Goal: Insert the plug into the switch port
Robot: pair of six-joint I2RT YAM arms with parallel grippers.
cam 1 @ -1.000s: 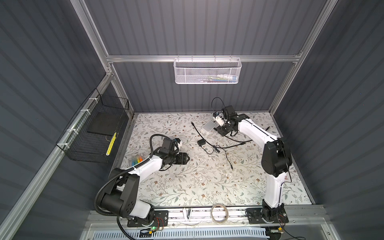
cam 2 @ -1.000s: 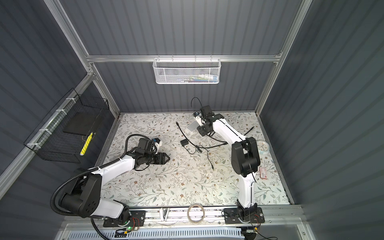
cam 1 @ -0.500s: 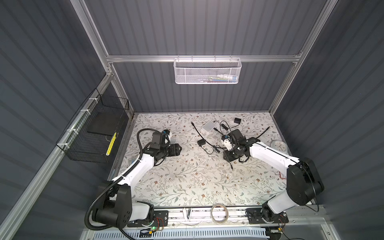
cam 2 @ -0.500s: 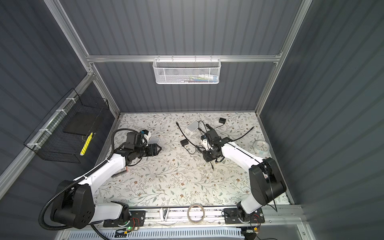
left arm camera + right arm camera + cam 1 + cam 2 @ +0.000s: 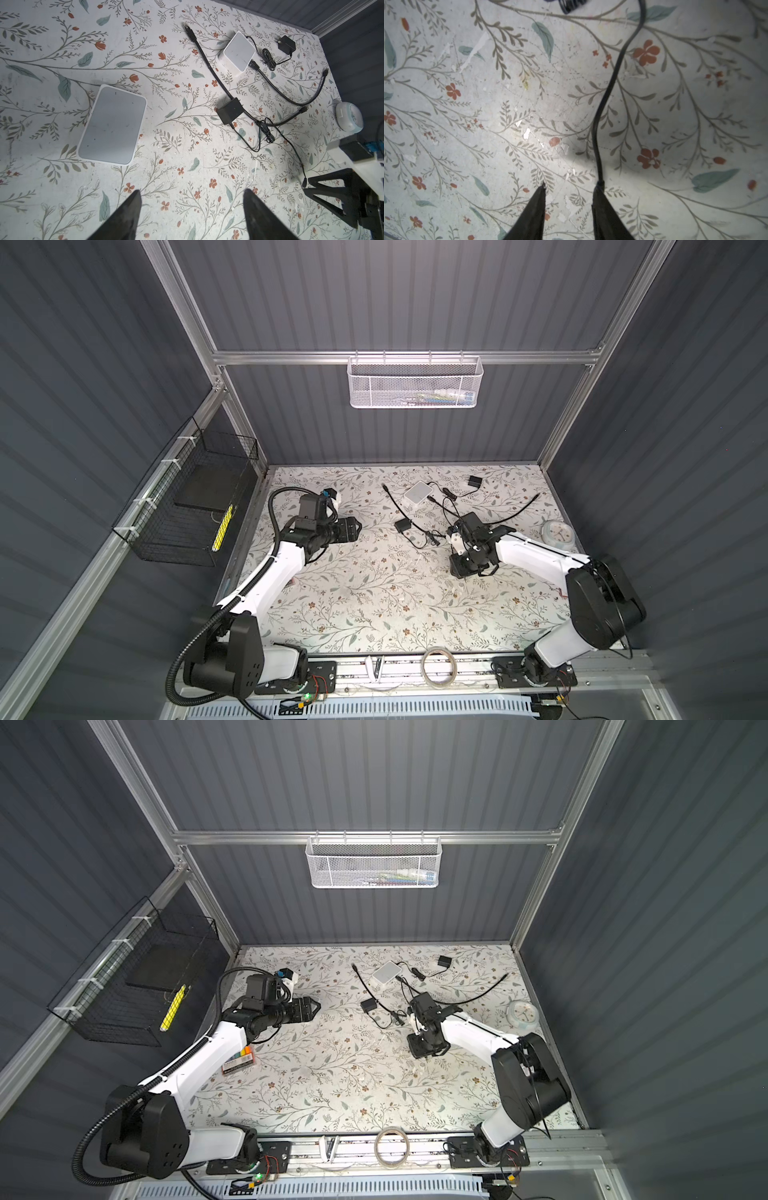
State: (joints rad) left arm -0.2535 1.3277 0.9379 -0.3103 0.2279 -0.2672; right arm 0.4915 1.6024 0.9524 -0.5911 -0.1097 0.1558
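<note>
In both top views the left gripper (image 5: 358, 526) hangs above the left part of the floral-patterned worktop (image 5: 374, 605), pointing toward the middle. The right gripper (image 5: 459, 570) points down at the worktop right of centre, near a black block-shaped power adapter (image 5: 402, 526). A small square white box (image 5: 417, 492) with cables running into it sits further back. In the left wrist view the left gripper (image 5: 191, 190) stands wide with nothing between its fingers. The flat white rectangular switch (image 5: 113, 124) lies on the worktop just ahead of it, apart from every cable; its ports cannot be made out. A thin black cable (image 5: 291, 143) trails from the adapter (image 5: 230, 110) across the worktop and ends in the small black barrel plug (image 5: 304, 184) — right at the fingertips of the right gripper, well apart from the switch. In the right wrist view the right gripper (image 5: 571, 186) sits low over the worktop, its jaws narrow but parted, with bare worktop showing in the gap. The plug (image 5: 600, 183) lies against the tip of one finger (image 5: 602, 207) — not between the two — and the cable (image 5: 610, 87) snakes away from it over the printed leaves.
</note>
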